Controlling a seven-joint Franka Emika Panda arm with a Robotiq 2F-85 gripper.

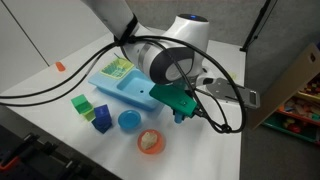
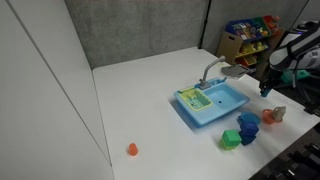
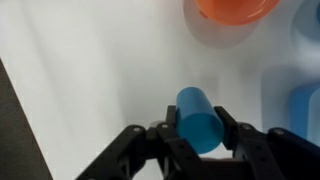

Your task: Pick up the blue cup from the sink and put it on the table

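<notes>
My gripper [image 3: 197, 115] is shut on the blue cup [image 3: 199, 128], a small blue cylinder held between the two black fingers above the white table [image 3: 90, 60]. In both exterior views the gripper [image 1: 181, 110] [image 2: 267, 86] hangs over the table beside the light blue sink [image 1: 125, 88] [image 2: 213, 104], away from its basin. The cup shows just below the fingers in an exterior view [image 1: 180, 118]. The cup does not touch the table.
An orange bowl [image 1: 150, 142] [image 3: 235, 8], a flat blue dish [image 1: 129, 121], a dark blue block [image 1: 101, 119] and a green block [image 1: 80, 102] lie on the table by the sink. A small orange thing [image 2: 132, 149] lies apart. A shelf with toys [image 2: 248, 38] stands behind.
</notes>
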